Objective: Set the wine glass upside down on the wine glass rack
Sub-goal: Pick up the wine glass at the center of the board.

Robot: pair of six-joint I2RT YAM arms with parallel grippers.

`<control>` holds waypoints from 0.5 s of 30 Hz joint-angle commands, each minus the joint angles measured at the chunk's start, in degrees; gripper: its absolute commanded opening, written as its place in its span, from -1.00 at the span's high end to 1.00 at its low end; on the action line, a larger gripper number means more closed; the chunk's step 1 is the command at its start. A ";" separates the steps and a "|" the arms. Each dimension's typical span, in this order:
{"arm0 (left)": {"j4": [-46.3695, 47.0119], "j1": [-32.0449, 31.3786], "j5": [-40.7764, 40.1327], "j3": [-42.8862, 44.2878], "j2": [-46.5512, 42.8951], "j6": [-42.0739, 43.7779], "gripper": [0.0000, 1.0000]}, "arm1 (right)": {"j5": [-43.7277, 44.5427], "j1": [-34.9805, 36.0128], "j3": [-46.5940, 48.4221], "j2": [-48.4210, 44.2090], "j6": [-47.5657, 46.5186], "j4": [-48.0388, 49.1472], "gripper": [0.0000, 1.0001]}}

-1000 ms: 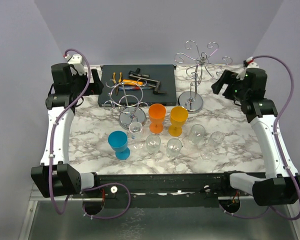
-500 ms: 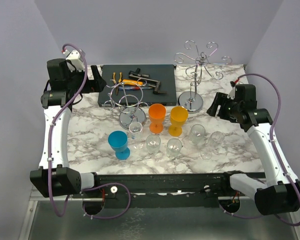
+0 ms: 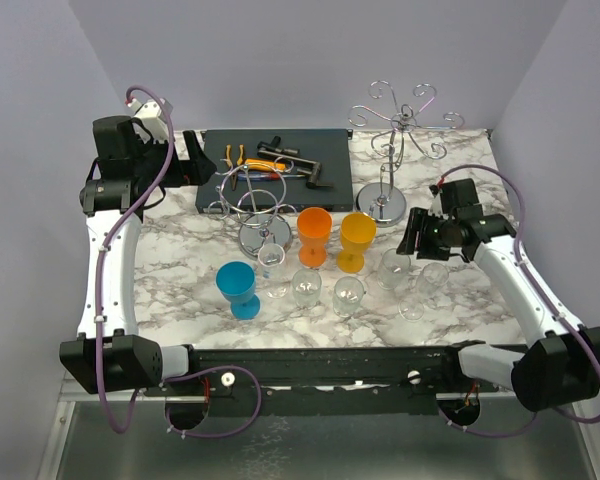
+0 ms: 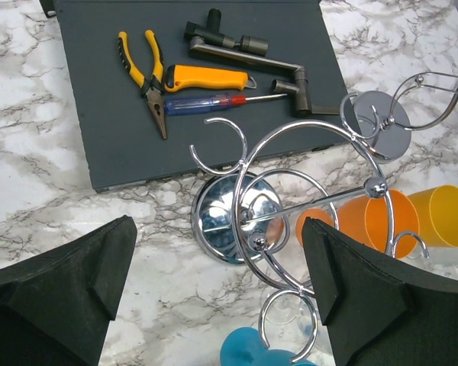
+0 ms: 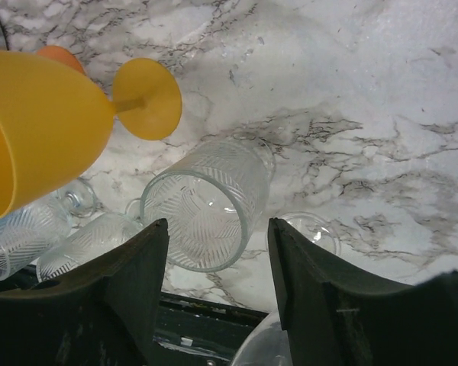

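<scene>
The clear ribbed wine glass (image 5: pixel 210 206) is standing upright on the white marble counter (image 3: pixel 180 265), right of centre toward the near edge, among other clear glasses (image 3: pixel 307 287). The right gripper (image 5: pixel 217 225) is hovering above it, fingers (image 5: pixel 122 290) half open and gripping nothing. A yellow plastic goblet (image 5: pixel 38 122) is standing near its left. The tall chrome wire glass rack (image 3: pixel 382 205) is rising by the far edge, right of centre. The left gripper (image 4: pixel 217 229) is hanging agape and empty over a shorter chrome rack (image 4: pixel 214 213).
</scene>
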 commanded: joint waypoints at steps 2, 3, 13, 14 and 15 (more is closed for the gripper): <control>-0.74 0.18 2.14 1.86 0.31 -0.67 -0.97 | 3.68 0.57 1.82 3.60 0.67 -2.70 -0.10; -0.74 0.16 2.10 1.98 0.28 -0.52 -0.97 | 4.50 0.57 2.35 4.04 0.49 -2.99 -0.09; -0.74 0.13 3.63 3.11 1.51 -0.98 -0.98 | 5.80 1.39 2.80 8.20 -1.00 -2.31 -0.02; -0.69 0.13 3.66 3.07 1.67 -0.94 -0.97 | 5.85 1.57 2.79 8.66 -0.98 -2.14 -0.02; -0.68 0.18 3.66 3.21 1.79 -0.95 -0.97 | 6.04 1.85 2.84 9.02 -1.07 -2.13 -0.01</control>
